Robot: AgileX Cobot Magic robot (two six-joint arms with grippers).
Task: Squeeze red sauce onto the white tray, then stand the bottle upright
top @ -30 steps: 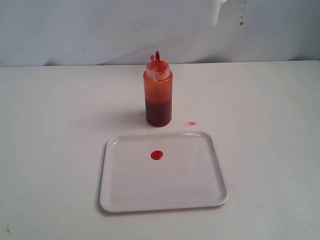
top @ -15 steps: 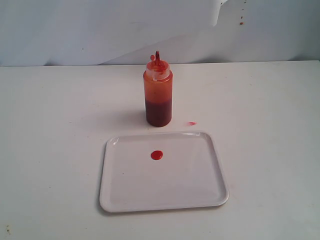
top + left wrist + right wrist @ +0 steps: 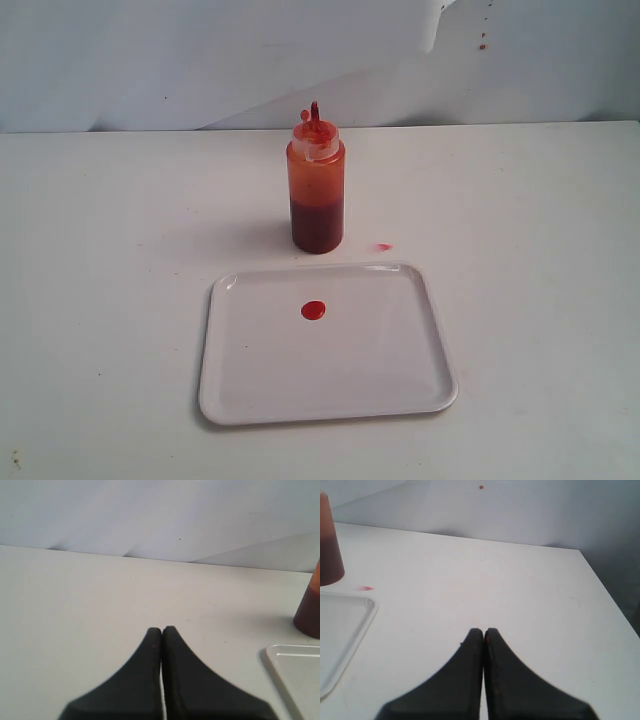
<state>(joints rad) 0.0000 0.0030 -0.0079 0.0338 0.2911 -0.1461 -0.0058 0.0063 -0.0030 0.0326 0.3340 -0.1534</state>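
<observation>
Exterior view: the bottle (image 3: 317, 190) stands upright on the table (image 3: 100, 250), just off one long edge of the tray (image 3: 400, 390), which carries a sauce dot (image 3: 314, 310). The left claw (image 3: 162, 630) and right claw (image 3: 484, 631) are pressed together, empty. A stray arm sweep could topple the bottle.

The white tray (image 3: 330, 385) is smooth, glossy plastic. The bottle (image 3: 317, 195) is translucent plastic, stained orange-red. The table (image 3: 110, 260) looks matt white. The left gripper (image 3: 162, 630) and right gripper (image 3: 483, 631) look matt black.
</observation>
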